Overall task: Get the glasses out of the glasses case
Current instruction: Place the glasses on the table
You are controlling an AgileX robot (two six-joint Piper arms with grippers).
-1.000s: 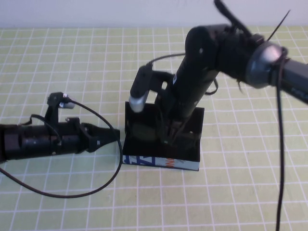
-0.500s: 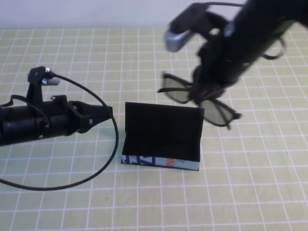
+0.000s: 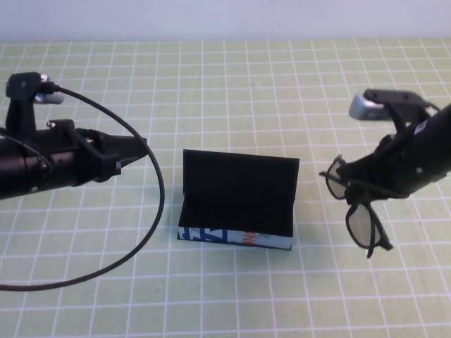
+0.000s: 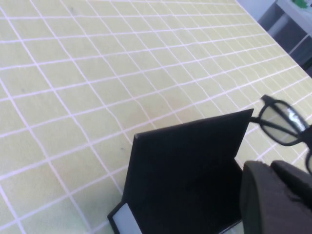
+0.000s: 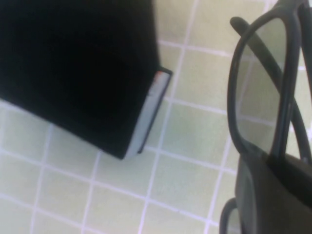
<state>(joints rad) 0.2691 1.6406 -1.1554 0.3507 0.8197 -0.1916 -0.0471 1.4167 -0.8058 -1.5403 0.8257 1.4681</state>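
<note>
Desk (image 3: 232, 84) covered by a yellow-green mat with a white grid of squares, running across the whole high view. Plain white wall strip (image 3: 211, 17) along the far edge. Same grid mat in the left wrist view (image 4: 97, 73) and the right wrist view (image 5: 195, 131). Beyond the desk corner, a pale grey shelf unit (image 4: 292, 22), blurred, with something green (image 4: 304, 4) on top, too small to tell.
</note>
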